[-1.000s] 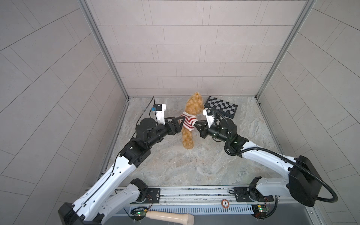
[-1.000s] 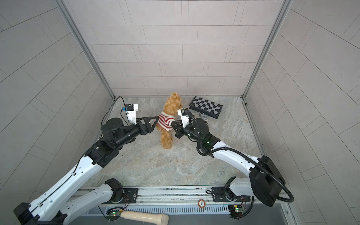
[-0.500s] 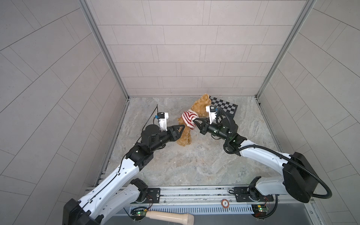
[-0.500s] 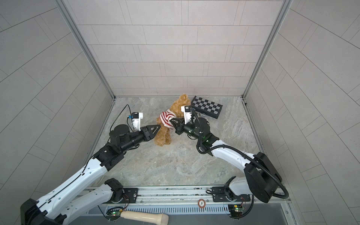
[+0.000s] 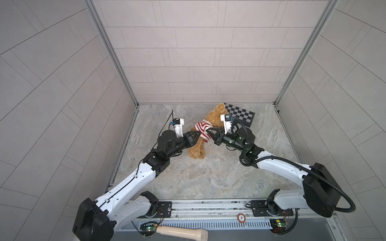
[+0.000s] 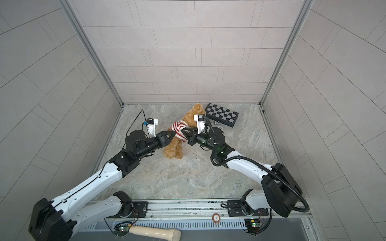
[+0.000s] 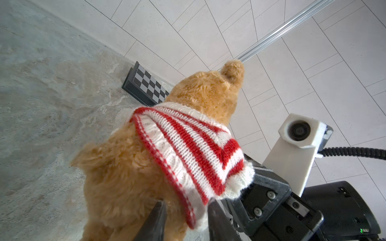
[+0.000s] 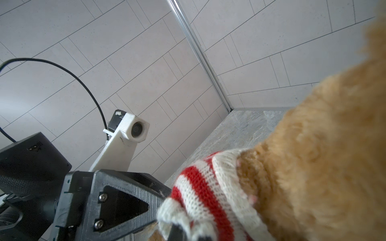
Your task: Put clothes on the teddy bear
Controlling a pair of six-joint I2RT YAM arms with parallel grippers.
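Note:
The golden-brown teddy bear [image 5: 196,149] [image 6: 174,149] stands on the stone floor, its head [image 5: 217,111] leaning toward the back right. A red-and-white striped sweater [image 5: 202,126] [image 6: 178,129] [image 7: 188,146] sits bunched around its shoulders and upper back. My left gripper [image 5: 196,135] [image 6: 173,134] [image 7: 188,219] is at the bear's left side, jaws partly apart, with the sweater's hem and fur between its fingers [image 7: 155,223]. My right gripper [image 5: 209,131] [image 6: 183,131] [image 8: 183,231] is shut on the sweater's [image 8: 204,192] white edge on the other side. The bear's face is hidden.
A folded chessboard [image 5: 240,113] [image 6: 222,114] lies at the back right, just behind the bear's head. Tiled walls close in the left, back and right sides. A pale wooden handle [image 5: 181,230] lies below the front rail [image 5: 208,205].
The bear has tipped from upright toward the chessboard as the right gripper shifted with the sweater. My left gripper dropped lower and its jaws narrowed around the hem.

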